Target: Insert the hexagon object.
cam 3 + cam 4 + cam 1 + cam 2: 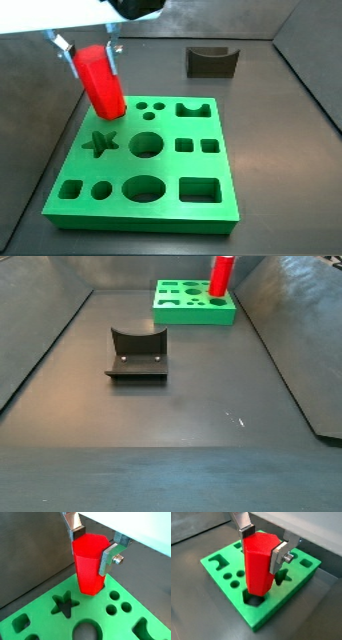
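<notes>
My gripper is shut on the hexagon object, a glossy red prism peg, gripping its upper part between the two silver fingers. The peg stands nearly upright over the green board. In a wrist view its lower end sits at a dark hole near a corner of the board; how deep it is in I cannot tell. In a side view the gripper holds the peg at the far left corner of the board. The peg and board also show far off in a side view.
The board has several other cut-outs, among them a star hole right beside the peg and round holes. The dark fixture stands on the floor apart from the board; it also shows in a side view. Grey walls surround the floor.
</notes>
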{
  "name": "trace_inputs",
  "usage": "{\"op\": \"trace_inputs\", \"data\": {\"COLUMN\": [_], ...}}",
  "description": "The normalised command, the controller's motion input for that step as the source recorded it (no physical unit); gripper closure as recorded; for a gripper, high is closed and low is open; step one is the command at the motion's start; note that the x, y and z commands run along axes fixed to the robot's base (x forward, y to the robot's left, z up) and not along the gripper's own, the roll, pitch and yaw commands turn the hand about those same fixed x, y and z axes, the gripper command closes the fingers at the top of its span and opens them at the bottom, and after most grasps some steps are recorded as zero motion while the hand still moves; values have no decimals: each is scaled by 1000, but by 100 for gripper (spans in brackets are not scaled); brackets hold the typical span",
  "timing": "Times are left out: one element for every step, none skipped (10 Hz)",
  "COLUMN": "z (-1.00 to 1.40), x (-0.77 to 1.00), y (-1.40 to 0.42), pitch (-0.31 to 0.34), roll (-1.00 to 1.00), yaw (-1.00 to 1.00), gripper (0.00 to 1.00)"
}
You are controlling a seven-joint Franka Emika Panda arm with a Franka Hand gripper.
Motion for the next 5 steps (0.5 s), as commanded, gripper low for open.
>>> {"op": "trace_inputs", "data": {"z": [-166,-71,-237,-226,-143], "x": [-140,31,80,23,23], "y": [300,0,60,49,23], "pitch": [41,0,0,16,26], "roll": [-407,-3,0,0,0], "yaw": [71,-20,-306,-320,-266], "gripper": [100,100,100,100,100]}}
